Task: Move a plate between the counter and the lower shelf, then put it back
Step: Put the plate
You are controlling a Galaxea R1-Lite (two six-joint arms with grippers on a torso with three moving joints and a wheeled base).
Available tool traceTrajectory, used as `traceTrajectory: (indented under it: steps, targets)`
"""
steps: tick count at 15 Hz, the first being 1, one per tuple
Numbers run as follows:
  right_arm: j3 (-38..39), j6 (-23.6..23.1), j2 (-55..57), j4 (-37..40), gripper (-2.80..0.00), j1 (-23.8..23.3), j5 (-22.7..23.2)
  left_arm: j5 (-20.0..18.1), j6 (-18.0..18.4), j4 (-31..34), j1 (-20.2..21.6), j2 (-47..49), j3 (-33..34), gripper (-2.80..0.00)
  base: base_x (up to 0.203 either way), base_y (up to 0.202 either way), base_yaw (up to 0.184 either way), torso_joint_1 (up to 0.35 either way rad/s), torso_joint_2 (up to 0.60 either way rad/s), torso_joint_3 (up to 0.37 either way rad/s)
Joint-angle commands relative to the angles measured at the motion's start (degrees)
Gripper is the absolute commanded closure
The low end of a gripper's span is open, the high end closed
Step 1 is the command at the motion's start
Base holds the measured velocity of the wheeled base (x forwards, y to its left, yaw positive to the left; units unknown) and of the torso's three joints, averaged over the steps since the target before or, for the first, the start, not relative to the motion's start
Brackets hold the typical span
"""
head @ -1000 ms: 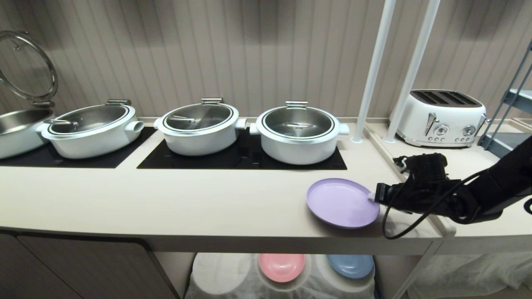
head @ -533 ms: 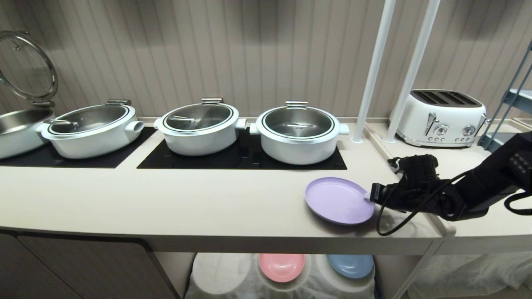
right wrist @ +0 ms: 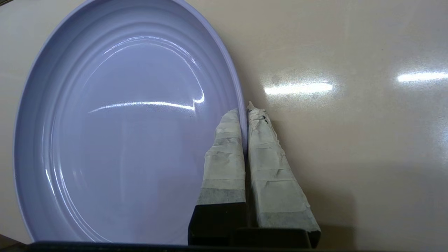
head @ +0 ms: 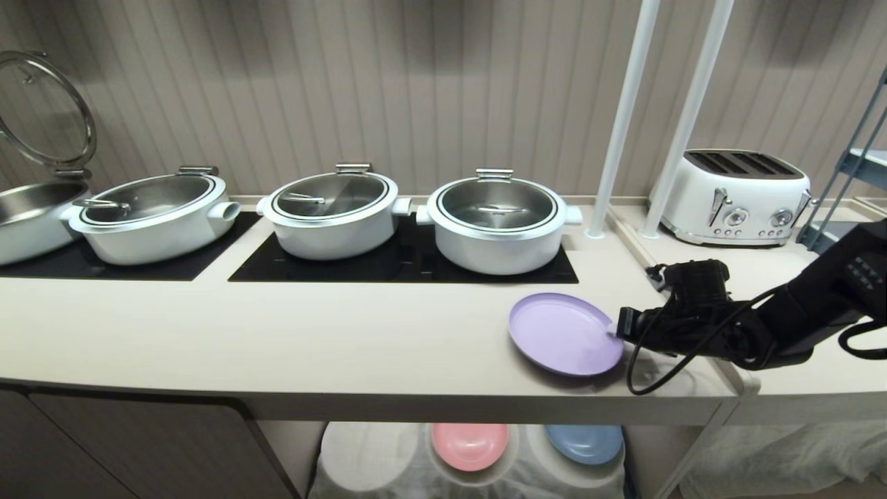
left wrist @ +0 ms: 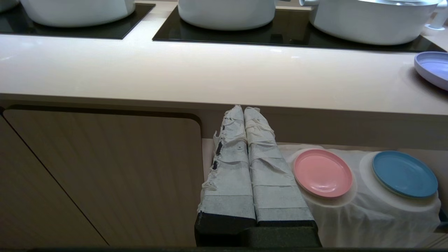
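The lilac plate [head: 565,334] [right wrist: 133,122] lies on the beige counter [head: 312,333] near its right end, in front of the hob. My right gripper [head: 614,328] [right wrist: 244,112] is shut on the plate's right rim, one taped finger inside the rim and one outside. The plate's edge also shows in the left wrist view [left wrist: 433,66]. My left gripper [left wrist: 243,109] is shut and empty, parked low in front of the cabinet beside the lower shelf [left wrist: 367,213], which is draped in white cloth.
Three lidded white pots [head: 496,222] stand on the black hob panels [head: 402,267]. A pink plate [head: 469,443] and a blue plate [head: 583,441] rest on the shelf's mounds. A white toaster [head: 738,196] and two white poles [head: 620,118] stand at right.
My right gripper has carried the plate slightly left and back over the counter and lowered it; the last half second shows almost no motion. The left arm has not moved.
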Motion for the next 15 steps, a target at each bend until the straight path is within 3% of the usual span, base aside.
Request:
traceTrajectory:
  steps: [1, 14, 15]
  targets:
    - [-0.1, 0.2, -0.3, -0.2, 0.00, 0.0, 0.1, 0.0, 0.0, 0.0, 0.1, 0.0, 0.0, 0.00, 0.000, 0.000, 0.000, 0.000, 0.00, 0.000]
    - [0.2, -0.3, -0.7, 0.3, 0.00, 0.0, 0.1, 0.0, 0.0, 0.0, 0.0, 0.0, 0.0, 0.00, 0.000, 0.000, 0.000, 0.000, 0.00, 0.000]
    - [0.2, -0.3, -0.7, 0.2, -1.84, 0.0, 0.1, 0.0, 0.0, 0.0, 0.0, 0.0, 0.0, 0.00, 0.000, 0.000, 0.000, 0.000, 0.00, 0.000]
